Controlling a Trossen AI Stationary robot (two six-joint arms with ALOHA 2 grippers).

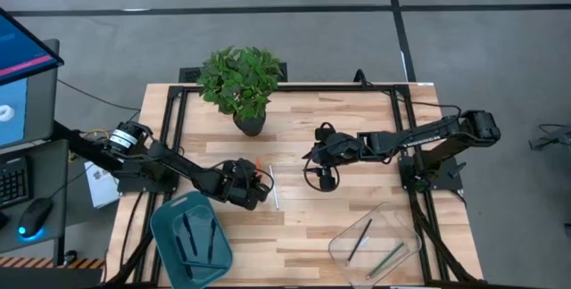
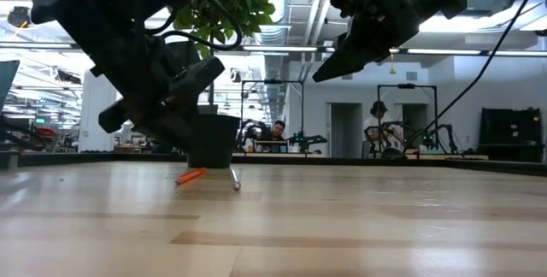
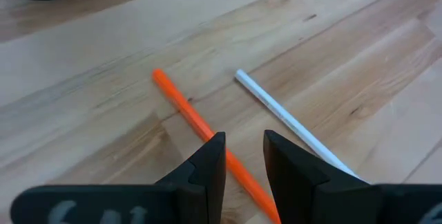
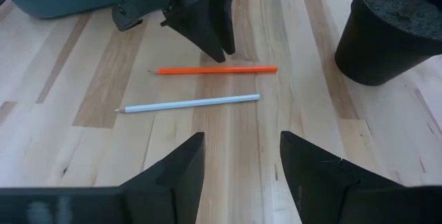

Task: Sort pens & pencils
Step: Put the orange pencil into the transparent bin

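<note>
An orange pencil (image 3: 183, 106) and a white pencil (image 3: 276, 106) lie flat side by side on the wooden table, near its middle (image 1: 275, 189). My left gripper (image 3: 245, 141) is open by a narrow gap, its fingers pointing slantwise down with the orange pencil (image 4: 214, 70) just under the gap. I see no touch. My right gripper (image 4: 242, 144) hangs open above the table, right of both pencils. Dark pens lie in a teal tray (image 1: 161, 222). A dark one and an olive one lie in a clear container (image 1: 406, 227).
A potted plant (image 1: 250, 124) stands at the table's far side, close behind the pencils. The teal tray sits at the near left and the clear container at the near right. Bare wood lies between the two.
</note>
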